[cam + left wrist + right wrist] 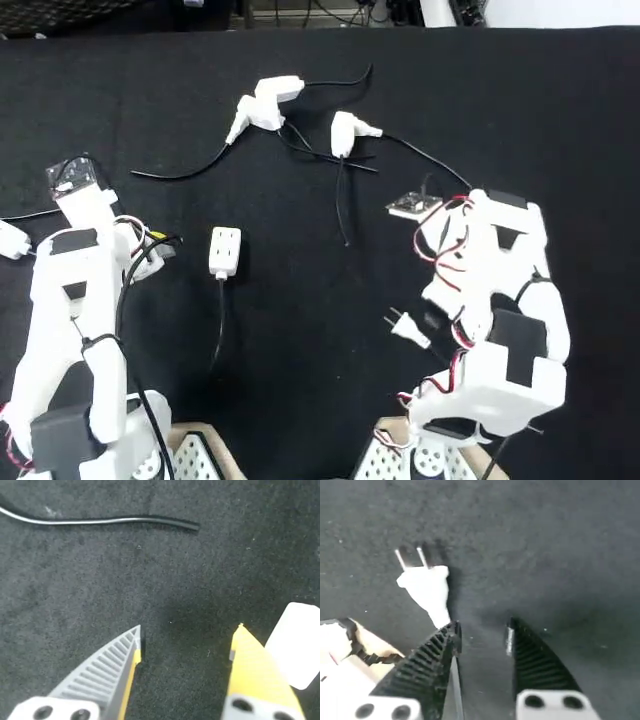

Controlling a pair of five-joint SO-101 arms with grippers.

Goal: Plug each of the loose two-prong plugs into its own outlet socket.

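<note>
A loose white two-prong plug [405, 327] lies on the black cloth just beside my right gripper [432, 322]. In the right wrist view the plug [425, 587] rests outside the black fingers [437, 650], its cord end at one fingertip, and my right gripper [482, 632] is open with nothing between them. A white outlet socket [224, 250] with a black cord lies left of centre. My left gripper [155, 255] sits just left of it, open and empty [187, 640], with the socket's corner [300, 645] beside one yellow finger.
At the back, a white plug-and-socket pair [265, 103] and another white connector [345, 132] lie among black cables [340, 200]. A small circuit board [413, 206] sits by the right arm. A black cable end [100, 521] lies ahead of the left gripper.
</note>
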